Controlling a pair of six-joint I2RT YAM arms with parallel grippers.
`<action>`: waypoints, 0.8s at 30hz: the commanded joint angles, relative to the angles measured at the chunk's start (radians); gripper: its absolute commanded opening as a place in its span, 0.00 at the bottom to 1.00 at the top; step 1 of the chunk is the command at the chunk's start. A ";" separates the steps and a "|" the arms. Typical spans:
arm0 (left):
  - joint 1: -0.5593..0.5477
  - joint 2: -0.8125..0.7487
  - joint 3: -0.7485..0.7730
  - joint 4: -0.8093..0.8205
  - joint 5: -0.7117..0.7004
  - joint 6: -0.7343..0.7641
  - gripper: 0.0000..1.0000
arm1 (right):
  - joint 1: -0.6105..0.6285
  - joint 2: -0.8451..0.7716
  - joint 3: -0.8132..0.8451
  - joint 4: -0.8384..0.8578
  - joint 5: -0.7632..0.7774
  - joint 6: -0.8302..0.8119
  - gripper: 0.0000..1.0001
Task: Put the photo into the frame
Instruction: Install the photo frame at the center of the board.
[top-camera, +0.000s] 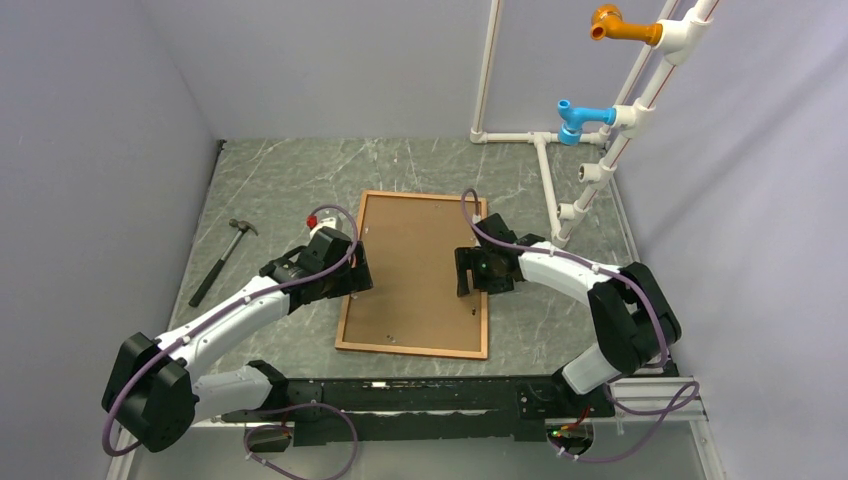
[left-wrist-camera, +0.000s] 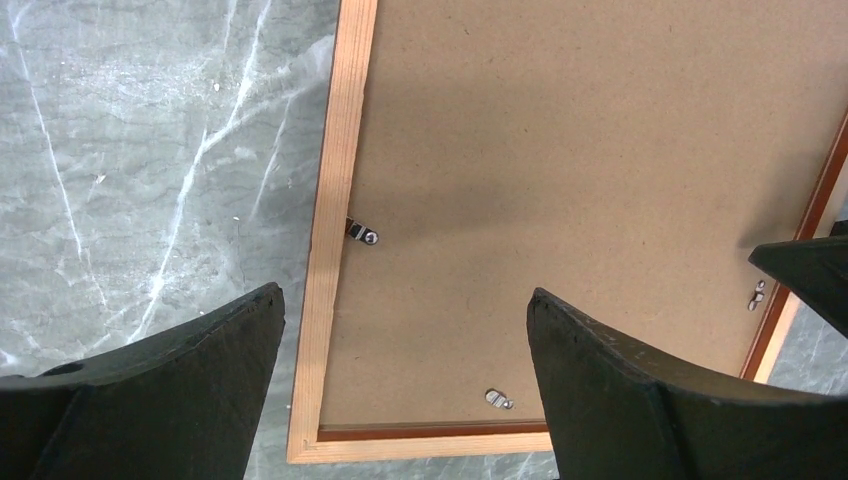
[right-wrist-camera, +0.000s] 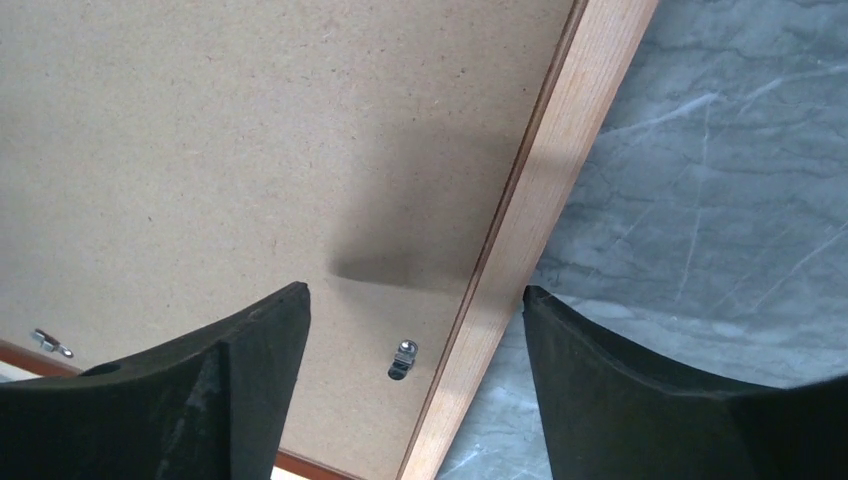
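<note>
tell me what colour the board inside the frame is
Plain light brown backing board, set inside the wooden frame; the left wrist view shows it best.

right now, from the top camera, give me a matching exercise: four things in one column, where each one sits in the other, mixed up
Things
1. hammer
2. frame
3. blue pipe elbow
4. orange pipe elbow

Places
A. highest on the white pipe rack, far right
B. lying flat in the middle of the table
C. on the table, near its left edge
D. on the pipe rack, lower than the other coloured elbow

Pairs: 1-C, 2-B, 3-D, 4-A
</note>
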 joint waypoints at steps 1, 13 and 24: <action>0.004 -0.015 -0.007 0.017 0.015 0.019 0.94 | 0.005 -0.032 0.026 -0.009 0.000 0.025 0.84; 0.005 -0.016 -0.007 0.016 0.016 0.031 0.94 | 0.009 -0.107 -0.077 -0.041 -0.019 0.073 0.81; 0.006 -0.014 -0.010 0.015 0.012 0.034 0.93 | 0.035 -0.073 -0.117 -0.023 0.037 0.072 0.71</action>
